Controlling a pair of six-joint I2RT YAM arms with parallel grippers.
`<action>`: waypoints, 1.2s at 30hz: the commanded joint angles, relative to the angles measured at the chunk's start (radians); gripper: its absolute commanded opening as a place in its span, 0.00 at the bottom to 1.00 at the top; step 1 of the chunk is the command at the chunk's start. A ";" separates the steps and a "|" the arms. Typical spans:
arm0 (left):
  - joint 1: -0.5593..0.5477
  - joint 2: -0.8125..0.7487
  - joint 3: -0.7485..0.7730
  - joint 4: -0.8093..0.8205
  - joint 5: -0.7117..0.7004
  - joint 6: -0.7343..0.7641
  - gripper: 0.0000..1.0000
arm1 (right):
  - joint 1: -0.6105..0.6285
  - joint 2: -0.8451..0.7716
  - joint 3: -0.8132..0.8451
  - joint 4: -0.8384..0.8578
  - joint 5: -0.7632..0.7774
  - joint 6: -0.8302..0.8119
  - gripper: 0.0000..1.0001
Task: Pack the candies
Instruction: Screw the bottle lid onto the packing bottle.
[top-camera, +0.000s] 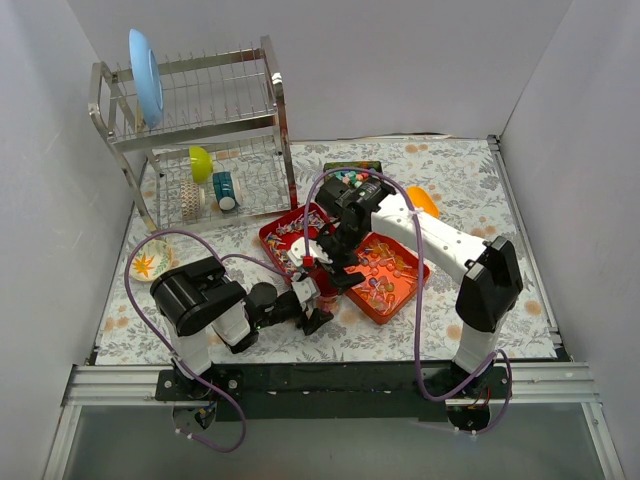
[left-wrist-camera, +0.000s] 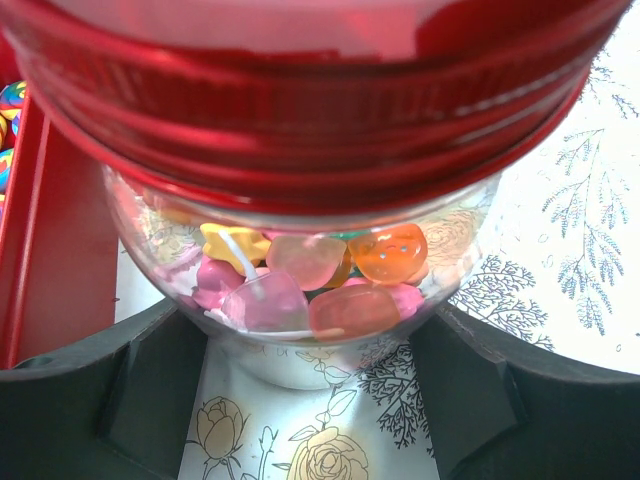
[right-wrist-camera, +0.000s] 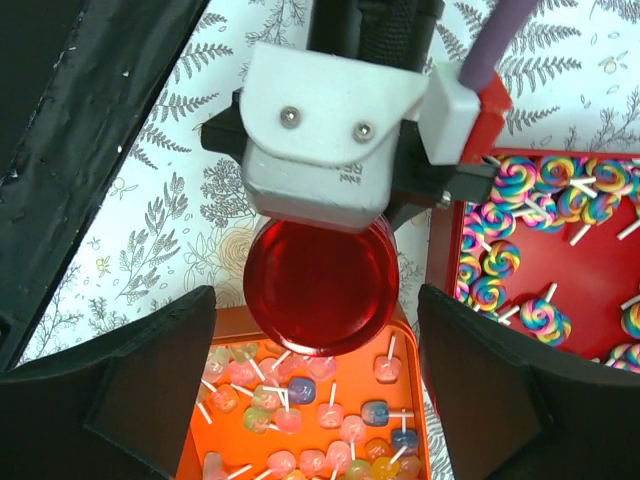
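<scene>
Right wrist view: we look straight down on the red lid (right-wrist-camera: 318, 290), which sits on top of the jar (left-wrist-camera: 290, 365). From here we cannot tell whether it is screwed fully home.
Right gripper (right-wrist-camera: 320, 385): jaws wide apart on either side of the lid, touching nothing.
Left gripper (left-wrist-camera: 310, 400): closed on the lower part of the jar, one finger on each side, with the jar upright over the flowered table (right-wrist-camera: 150, 200).
Packed: pastel candies (left-wrist-camera: 345, 310) lie in the bottom of the jar.
Not packed: more of the pastel kind fill the orange tray (right-wrist-camera: 222, 325) just beside the jar. The swirl candies (right-wrist-camera: 540, 180) lie in the red tray (right-wrist-camera: 445, 250) next to it.
Step in hand: we judge it to be closing the jar.
Lid seating: in the left wrist view the ribbed skirt reaches the jar's shoulder all the way across, so we think it sits square.
How to do it well: we would hold the jar firm and upright, centre the right jaws on the lid, close on its rim at an even height, and turn without pushing sideways.
Risk: a skewed grip could cross-thread the lid or twist the jar in the left jaws.
</scene>
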 joint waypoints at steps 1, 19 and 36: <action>0.001 0.009 -0.017 0.273 -0.012 -0.013 0.00 | 0.006 0.014 -0.007 -0.037 -0.037 -0.051 0.86; 0.001 0.006 -0.014 0.249 -0.028 -0.010 0.00 | 0.012 0.013 -0.107 0.113 0.009 0.133 0.58; 0.001 -0.016 -0.017 0.227 -0.077 -0.002 0.00 | 0.066 -0.168 -0.374 0.302 0.146 0.748 0.82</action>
